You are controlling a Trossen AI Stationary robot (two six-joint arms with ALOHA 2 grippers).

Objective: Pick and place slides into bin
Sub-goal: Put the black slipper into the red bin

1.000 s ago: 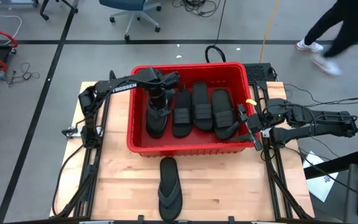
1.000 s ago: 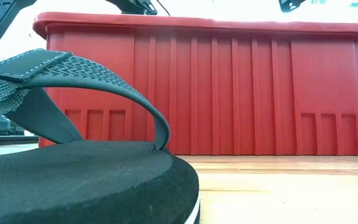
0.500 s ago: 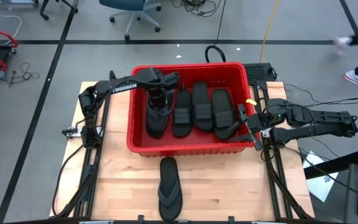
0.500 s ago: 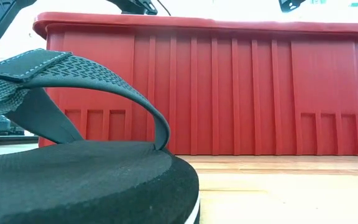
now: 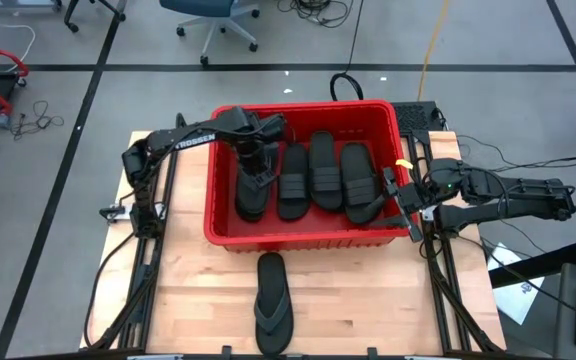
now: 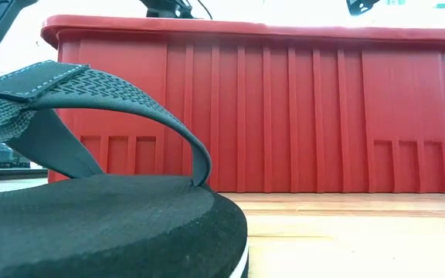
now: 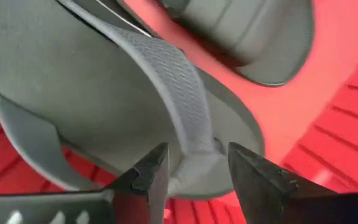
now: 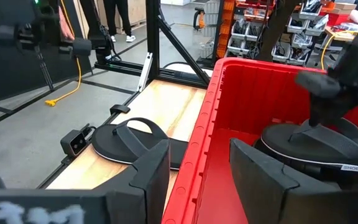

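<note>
The red bin [image 5: 308,238] stands mid-table and holds several black slides side by side. The leftmost is a thong sandal [image 5: 251,195]; beside it lie ribbed-strap slides [image 5: 325,170]. My left gripper [image 5: 258,165] reaches down into the bin over the thong sandal [image 7: 73,93]. It is open, with its fingers on either side of the Y-strap's front end [image 7: 194,146]. A second thong sandal [image 5: 273,303] lies flat on the table in front of the bin. My right gripper [image 5: 400,190] waits open at the bin's right rim [image 8: 222,74].
The bin's front wall [image 6: 284,116] rises behind the sandal on the table [image 6: 107,224]. Bare wood lies to both sides of that sandal. Black frame rails run along the table's left and right edges, and an office chair [image 5: 213,20] stands on the floor beyond the table.
My left arm has barely moved, and the thong sandal under it stays lying in the bin. A person walking at the room's far right has almost left the picture.
</note>
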